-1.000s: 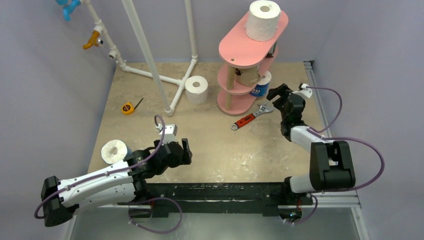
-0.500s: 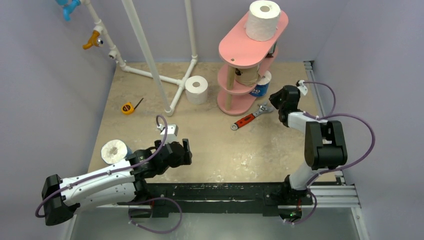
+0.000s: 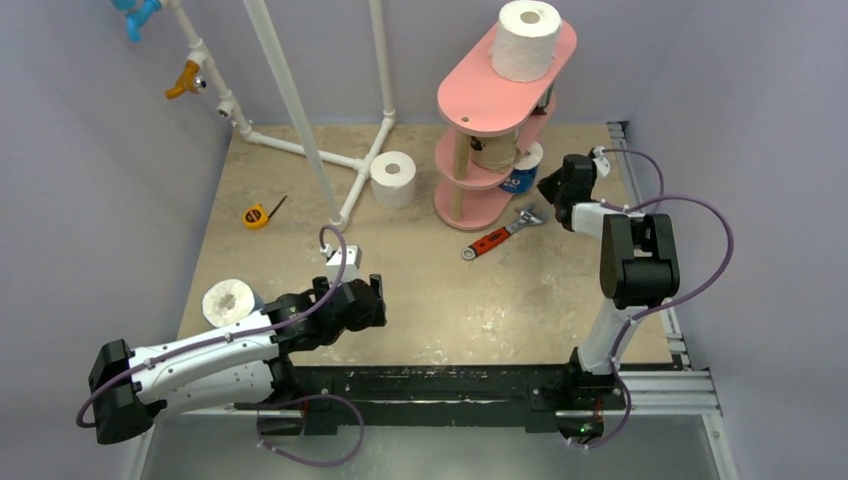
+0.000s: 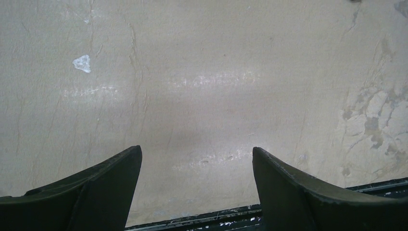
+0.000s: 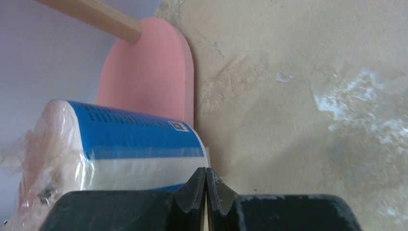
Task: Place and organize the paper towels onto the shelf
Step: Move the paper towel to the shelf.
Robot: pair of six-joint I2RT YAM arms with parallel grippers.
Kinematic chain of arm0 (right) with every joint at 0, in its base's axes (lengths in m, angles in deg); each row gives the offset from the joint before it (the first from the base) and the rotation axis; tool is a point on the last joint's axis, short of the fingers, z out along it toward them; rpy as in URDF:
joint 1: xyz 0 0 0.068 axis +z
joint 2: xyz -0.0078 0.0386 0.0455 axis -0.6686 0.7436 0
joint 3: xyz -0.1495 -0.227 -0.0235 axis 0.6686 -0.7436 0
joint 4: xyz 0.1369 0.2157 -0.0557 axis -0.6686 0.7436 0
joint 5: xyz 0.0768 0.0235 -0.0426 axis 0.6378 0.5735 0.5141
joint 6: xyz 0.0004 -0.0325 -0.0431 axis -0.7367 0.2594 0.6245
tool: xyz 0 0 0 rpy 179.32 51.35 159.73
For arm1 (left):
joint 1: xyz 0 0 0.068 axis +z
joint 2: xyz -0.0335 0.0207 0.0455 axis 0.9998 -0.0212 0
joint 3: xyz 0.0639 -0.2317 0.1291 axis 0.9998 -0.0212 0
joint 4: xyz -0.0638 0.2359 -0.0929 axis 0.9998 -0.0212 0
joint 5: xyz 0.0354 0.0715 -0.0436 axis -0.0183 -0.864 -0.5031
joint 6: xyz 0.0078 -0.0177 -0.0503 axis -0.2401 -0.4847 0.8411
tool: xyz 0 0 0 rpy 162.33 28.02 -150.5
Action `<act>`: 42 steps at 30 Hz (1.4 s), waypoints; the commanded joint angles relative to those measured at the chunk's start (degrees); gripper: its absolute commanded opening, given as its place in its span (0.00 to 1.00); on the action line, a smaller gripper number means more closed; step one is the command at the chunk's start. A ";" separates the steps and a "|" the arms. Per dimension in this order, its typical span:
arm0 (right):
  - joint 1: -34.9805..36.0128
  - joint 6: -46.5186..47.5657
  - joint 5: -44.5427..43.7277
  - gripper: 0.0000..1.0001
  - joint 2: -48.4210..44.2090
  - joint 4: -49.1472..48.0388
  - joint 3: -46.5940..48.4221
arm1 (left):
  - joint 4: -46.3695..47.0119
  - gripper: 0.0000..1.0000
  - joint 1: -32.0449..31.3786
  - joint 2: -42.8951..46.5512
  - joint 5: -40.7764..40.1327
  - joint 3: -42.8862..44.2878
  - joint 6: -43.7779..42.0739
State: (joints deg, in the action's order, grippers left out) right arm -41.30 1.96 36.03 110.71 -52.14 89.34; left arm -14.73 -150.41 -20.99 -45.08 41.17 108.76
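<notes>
**Top external view.**
- Pink shelf [image 3: 470, 100], upper right of the frame: one, with three boards.
- Paper towels: five counted.
  - White top-board roll [image 3: 527, 40], one.
  - Tan roll [image 3: 492, 150] on the middle board, one.
  - Blue-wrapped roll [image 3: 521, 170] at the right end of the lowest board, one.
  - White floor roll [image 3: 394, 178] on the table [image 3: 450, 280] beside the white pipe frame [image 3: 300, 110], one.
  - White near roll [image 3: 228, 302] at lower left, one.
- Red-handled wrench [image 3: 495, 238]: one.
- Yellow tape measure [image 3: 256, 215]: one.
- Right gripper [image 3: 553, 185]: just beside the blue-wrapped roll.
- Left gripper [image 3: 370, 300]: low over bare table at centre left.

**Left wrist view.**
- Both fingers stand wide apart with nothing between them and only bare table beneath.

**Right wrist view.**
- The fingertips are pressed together at the bottom centre, against the roll's near edge.
- We cannot tell whether a fold of its plastic wrap is pinched between them.
- The roll lies against the pink board, with one wooden post [image 5: 91, 14] at upper left.

**Handling note.**
- We judge the step to be seating this roll on the board.
- We would push slowly and low on the roll, in line with the board.
- That way the roll should slide inward rather than tip off or rock the stand.
</notes>
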 commanded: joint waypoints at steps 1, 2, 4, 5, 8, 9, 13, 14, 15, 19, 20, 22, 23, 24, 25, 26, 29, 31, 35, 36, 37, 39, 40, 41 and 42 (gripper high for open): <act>-0.26 -0.27 2.45 0.03 1.64 0.53 4.97 | -0.39 0.84 0.01 -1.14 -1.89 2.76 0.32; -0.28 -0.22 2.49 0.03 1.90 0.60 5.33 | -0.35 0.84 -0.03 -1.42 -1.93 2.85 0.36; -0.27 0.02 2.50 0.02 2.21 0.38 5.68 | -0.07 0.84 0.06 -1.95 -1.98 3.03 0.24; -0.23 0.09 2.50 0.02 2.30 0.35 5.74 | 0.10 0.84 0.10 -2.21 -1.96 3.06 0.21; -0.27 0.24 2.74 0.02 2.41 -0.24 5.61 | 0.57 0.84 0.35 -3.01 -1.58 3.21 0.06; -0.25 0.22 2.83 0.01 2.56 -0.26 5.69 | 0.72 0.84 0.41 -3.22 -1.46 3.17 0.02; -0.21 -0.03 3.72 0.01 2.78 -0.92 5.91 | 0.78 0.84 0.54 -3.61 -1.33 3.16 -0.26; -0.22 -0.08 4.03 0.01 2.96 -1.03 6.18 | 0.76 0.84 0.62 -3.54 -1.32 3.22 -0.25; -0.14 -0.12 4.28 0.01 3.15 -0.91 6.64 | 0.71 0.84 0.63 -3.53 -1.26 3.09 -0.37; -0.12 -0.30 5.12 0.01 3.94 -0.35 8.04 | 0.75 0.84 0.80 -3.44 -1.28 2.99 -0.47; -0.07 -0.35 5.30 0.00 4.07 -0.36 8.25 | 0.85 0.84 0.88 -3.48 -1.28 2.99 -0.48; -0.02 -0.53 5.76 0.00 4.38 -0.34 8.60 | 1.03 0.85 0.98 -3.64 -1.22 2.98 -0.45; 0.03 -0.59 6.05 0.00 4.50 -0.29 8.90 | 1.12 0.84 0.98 -3.76 -1.25 2.99 -0.47; 0.09 -0.66 6.28 0.00 4.66 -0.23 9.26 | 1.25 0.84 1.05 -3.91 -1.15 3.01 -0.48; 0.13 -0.57 6.54 0.00 4.82 -0.25 9.46 | 1.26 0.84 1.11 -3.95 -1.07 3.04 -0.48; 0.26 -0.57 6.74 0.00 4.96 -0.08 9.76 | 1.38 0.84 1.15 -4.03 -1.07 2.99 -0.54; 0.45 -0.61 6.98 0.00 5.47 0.09 10.58 | 1.53 0.85 1.32 -4.38 -0.81 3.01 -0.58; 0.64 -0.73 7.04 0.00 5.73 -0.19 10.98 | 1.57 0.85 1.34 -4.43 -0.75 3.00 -0.67; 1.06 -0.94 8.27 0.00 6.65 0.03 12.45 | 1.63 0.85 1.66 -4.57 -0.75 2.91 -0.76; 1.16 -0.99 8.48 0.00 6.98 0.14 12.80 | 1.67 0.85 1.68 -4.58 -0.71 2.94 -0.76; 1.25 -1.12 8.64 0.00 7.25 0.21 13.21 | 1.76 0.85 1.76 -4.66 -0.65 2.90 -0.79; 1.40 -1.38 8.83 0.00 7.69 0.35 13.86 | 1.77 0.85 1.85 -4.83 -0.62 2.90 -0.88; 1.44 -1.41 8.83 0.00 7.88 0.35 14.06 | 1.79 0.85 1.94 -4.90 -0.57 2.90 -0.87; 1.44 -1.51 8.94 0.00 8.09 0.43 14.30 | 1.79 0.85 2.02 -4.93 -0.54 2.92 -0.85; 1.44 -1.53 8.92 0.00 8.29 0.50 14.48 | 1.74 0.85 2.11 -5.00 -0.51 2.90 -0.93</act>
State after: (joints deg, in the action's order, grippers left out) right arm -40.38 1.41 43.24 118.41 -50.91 101.28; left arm -14.19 -148.79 -25.76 -45.21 42.02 108.69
